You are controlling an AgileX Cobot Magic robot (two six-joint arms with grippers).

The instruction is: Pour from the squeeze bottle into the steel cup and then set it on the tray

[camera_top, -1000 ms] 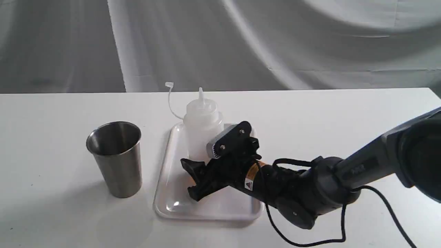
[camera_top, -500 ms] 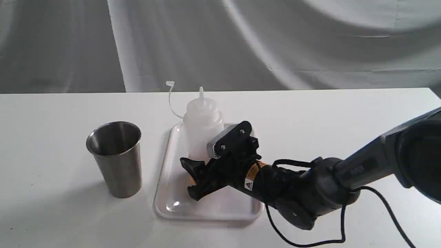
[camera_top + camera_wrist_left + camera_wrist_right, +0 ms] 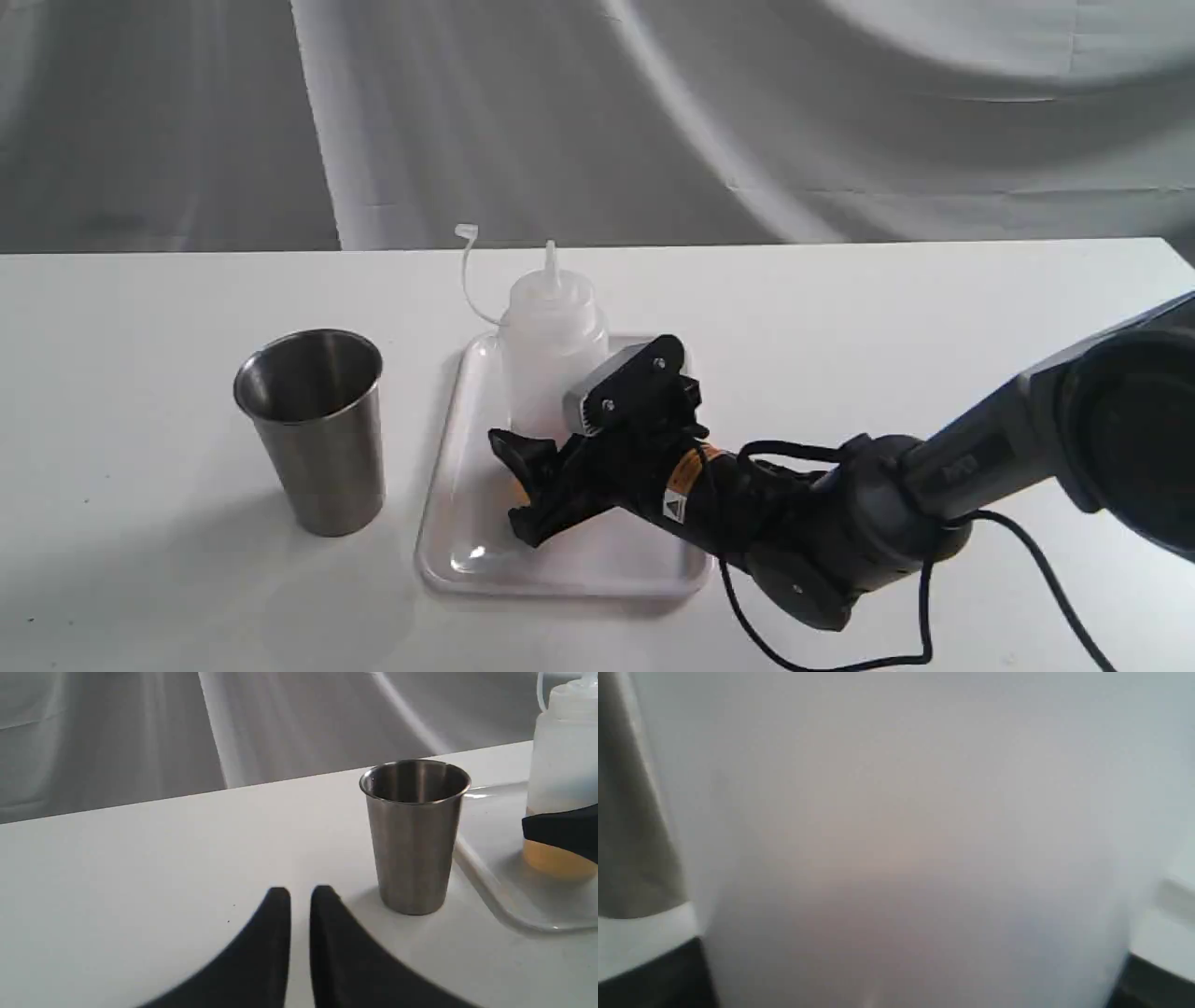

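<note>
Well inside the tray (image 3: pixel 467 523) rim, squeeze bottle (image 3: pixel 551 345) between right fingers (image 3: pixel 532 462).

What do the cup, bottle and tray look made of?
The cup looks like brushed stainless steel: grey sheen, dark reflective inside. The bottle seems to be translucent whitish plastic, with orange liquid showing through. The tray is likely glossy white plastic, with bright highlights on its rim.

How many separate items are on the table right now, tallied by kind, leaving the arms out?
Translucent whitish plastic squeeze bottle: 1
Brushed stainless steel cup: 1
Flat white glossy plastic tray: 1
Total: 3
</note>
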